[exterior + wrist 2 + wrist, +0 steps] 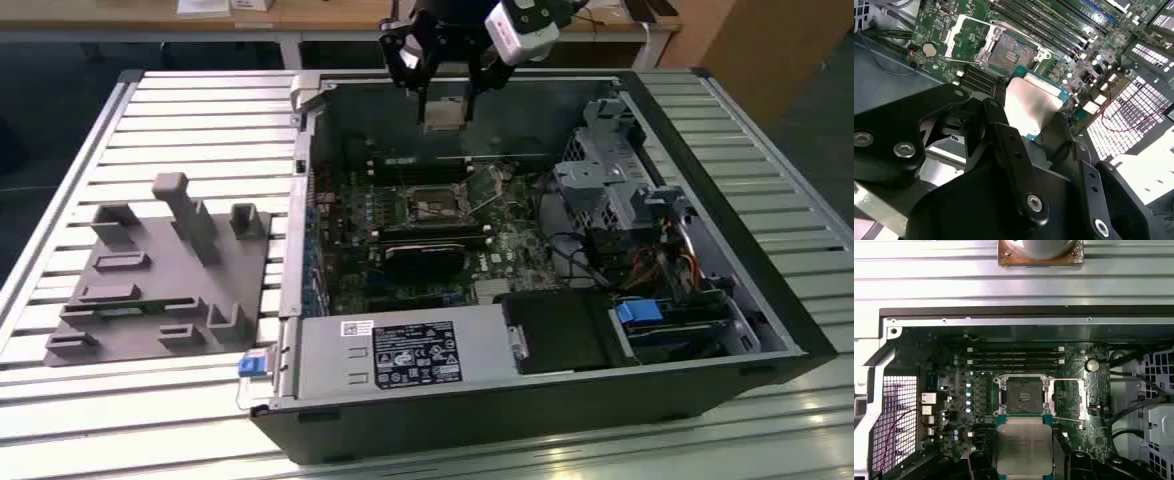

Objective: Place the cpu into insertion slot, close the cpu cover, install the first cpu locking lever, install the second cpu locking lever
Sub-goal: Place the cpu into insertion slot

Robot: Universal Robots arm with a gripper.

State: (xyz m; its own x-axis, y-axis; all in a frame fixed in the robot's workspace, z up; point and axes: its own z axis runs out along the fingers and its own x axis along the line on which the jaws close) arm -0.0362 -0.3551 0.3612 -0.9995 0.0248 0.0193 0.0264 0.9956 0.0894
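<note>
My gripper (pixel 445 95) hangs over the far wall of the open computer case (pixel 747 300), shut on the cpu (pixel 445 111). The cpu (pixel 1024 444) is a flat square chip with a silver-beige face, held between the black fingers (pixel 1064 455) in both wrist views. The insertion slot (pixel 1024 393) lies uncovered on the green motherboard, its dark centre showing, just beyond the cpu's edge and well below it. The cpu cover (pixel 1070 398) is swung open beside the slot. A thin locking lever (pixel 1070 420) stands free next to the cover. The slot (pixel 434 208) sits mid-board in the exterior view.
A silver power supply (pixel 387 352) and a black block (pixel 424 262) fill the near part of the case; a drive cage (pixel 601 185) and cables are at the exterior view's right. A grey fixture plate (pixel 147 275) lies on the slatted table. Memory slots (pixel 1014 357) run beside the socket.
</note>
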